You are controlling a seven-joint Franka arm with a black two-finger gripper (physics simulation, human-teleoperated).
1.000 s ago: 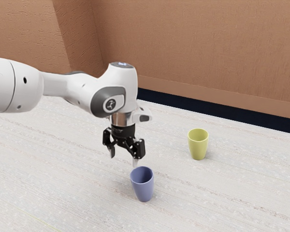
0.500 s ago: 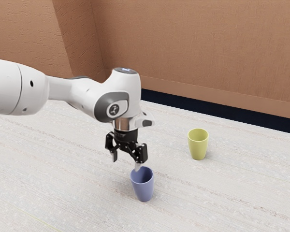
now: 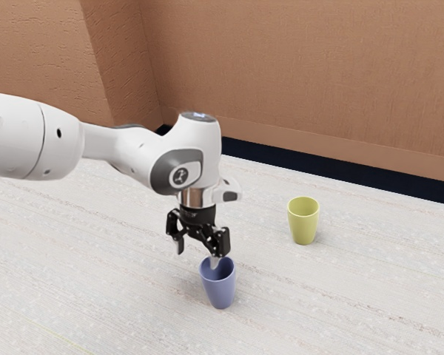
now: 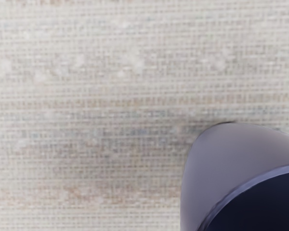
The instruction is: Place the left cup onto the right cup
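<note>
Purple cup [image 3: 217,281] upright on the table [image 3: 74,288], mouth up, low in the middle of the exterior view. Well apart from the yellow-green cup [image 3: 303,220], which is likewise upright and mouth up, farther back and toward the exterior view's right.

End effector [image 3: 198,250] just above the purple cup, pointing down, black fingers spread wide and pinching nothing. One fingertip [image 3: 214,259], pale at its end, right at the cup's mouth. Cannot tell whether touching the rim or only over it. Other finger [image 3: 179,240] out beyond the cup's wall, a little higher, over bare table. White arm [image 3: 96,144] reaching in from the exterior view's left, wrist bent downward over the cup.

From the wrist camera: purple cup [image 4: 226,168] close under the hand and blurred, outer wall and dark inside both showing, off to one side rather than centred. Pale woven table [image 4: 86,96] surface spread out around it.

Behind the table: brown wall [image 3: 318,66] with a dark strip [image 3: 340,168] along its foot.
</note>
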